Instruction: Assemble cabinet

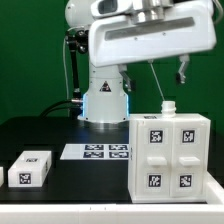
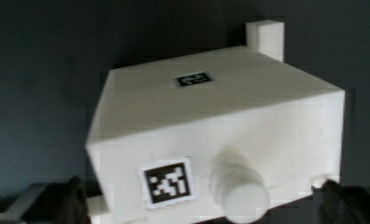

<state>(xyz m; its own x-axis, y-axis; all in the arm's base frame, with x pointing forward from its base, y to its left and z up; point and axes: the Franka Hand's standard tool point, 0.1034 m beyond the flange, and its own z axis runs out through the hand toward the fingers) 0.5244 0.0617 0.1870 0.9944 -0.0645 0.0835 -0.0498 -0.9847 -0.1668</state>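
The cabinet point(image 1: 168, 155) is a large white boxy body with several black-and-white tags, standing on the black table at the exterior view's right. A small white peg point(image 1: 168, 107) sticks up from its top. In the wrist view the cabinet point(image 2: 200, 110) fills the frame, with a tag on one face and another tag by a round white knob point(image 2: 240, 187), which is the peg at its near end. My gripper point(image 1: 170, 68) hangs above the cabinet, apart from it. Its dark fingers point(image 2: 57, 200) show wide apart on either side of the cabinet's near end, open and holding nothing.
A small white block point(image 1: 30, 168) with tags lies on the table at the exterior view's left. The marker board point(image 1: 100, 152) lies flat in front of the robot base point(image 1: 105, 100), between the block and the cabinet.
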